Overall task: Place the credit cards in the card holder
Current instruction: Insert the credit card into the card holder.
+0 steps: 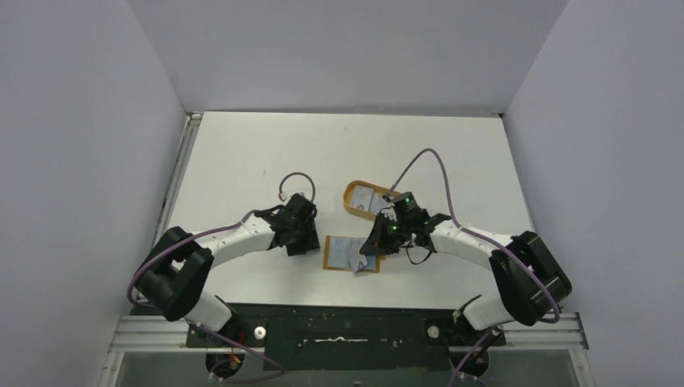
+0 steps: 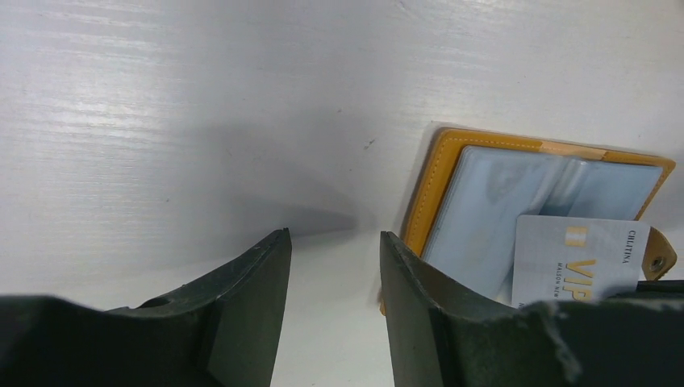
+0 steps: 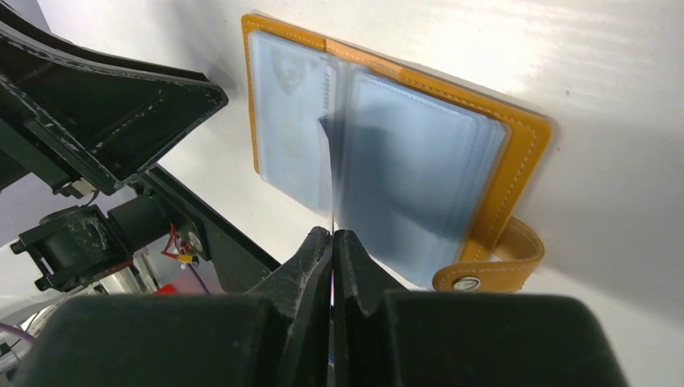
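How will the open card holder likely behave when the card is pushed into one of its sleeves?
The card holder lies flat on the smooth table, so it probably slides rather than tips. Its clear sleeves look soft and layered, likely flexing under the credit card pinched in the right gripper. Being thin, it seems light.

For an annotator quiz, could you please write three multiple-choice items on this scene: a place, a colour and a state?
1. Where is the oval tray relative to the card holder?
A. Farther back on the table
B. Nearer the front edge
C. Stacked on it
2. What colour is the card holder's leather?
A. Black
B. Orange-tan
C. Green
3. The card holder is:
A. Snapped shut
B. Standing on edge
C. Lying open
Answers: 1 A: the top view shows it beyond the holder. 2 B: both wrist views show it. 3 C: its clear sleeves face up.
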